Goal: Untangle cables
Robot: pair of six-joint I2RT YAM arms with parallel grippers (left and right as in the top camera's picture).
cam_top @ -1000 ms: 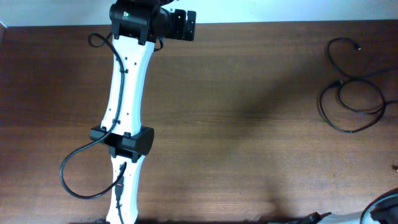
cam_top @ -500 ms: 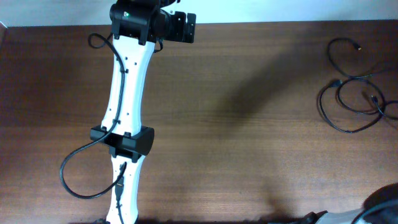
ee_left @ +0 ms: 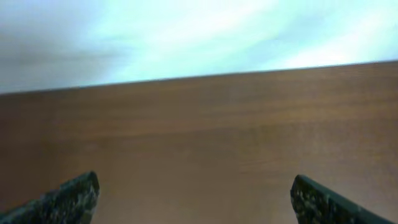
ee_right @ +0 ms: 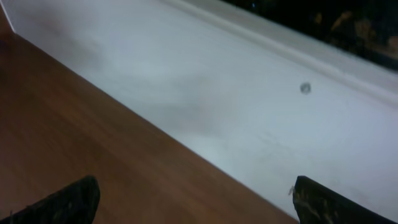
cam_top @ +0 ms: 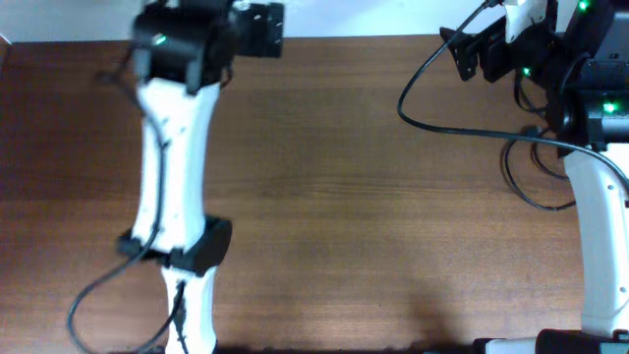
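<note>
The thin black cables (cam_top: 511,180) lie in loose loops near the right edge of the brown wooden desk (cam_top: 344,216). The white right arm (cam_top: 595,226) reaches over them, so only a few curved stretches show. As far as those stretches tell, the loops run from the far side toward the near side. They sit behind the right end effector (ee_right: 196,198), nearer the robot and to its right. This end effector is up at the far edge of the desk, facing the white wall (ee_right: 186,93), with its fingers wide apart and nothing between them.

The left end effector (ee_left: 196,196) is also spread and empty over bare wood at the far edge, well apart from the cables. Its arm looks blurred from overhead.

The right arm is much nearer. It would probably have to draw back and turn downward to reach the loops.
</note>
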